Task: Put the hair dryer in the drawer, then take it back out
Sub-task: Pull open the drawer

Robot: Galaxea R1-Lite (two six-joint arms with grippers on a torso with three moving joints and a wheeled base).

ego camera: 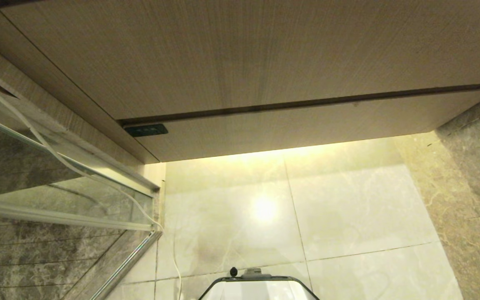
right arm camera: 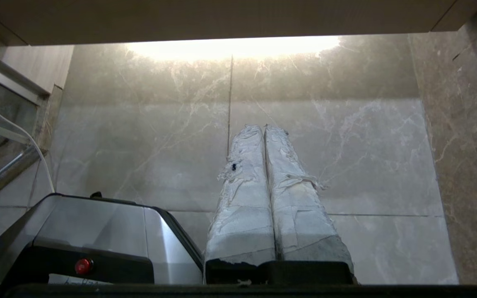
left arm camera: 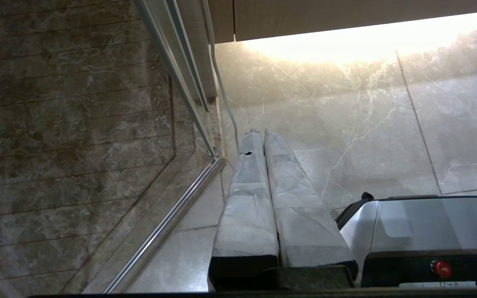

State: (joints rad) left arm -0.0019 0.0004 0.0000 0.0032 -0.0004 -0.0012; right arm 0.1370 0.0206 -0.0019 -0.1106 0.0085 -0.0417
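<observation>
I've got the drawer pushed flush under the taller wood panel, just above the lit floor tiles; hair dryer isn't visible in any cam. L gripper & R gripper both hang low over the tiles beside the robot base, jaws clenched tight, nothing between them.

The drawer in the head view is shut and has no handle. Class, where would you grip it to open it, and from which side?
Probably the top edge of the drawer, hooked from the front through the dark gap under the taller panel: its front is flat, so only that slot offers purchase.
</observation>
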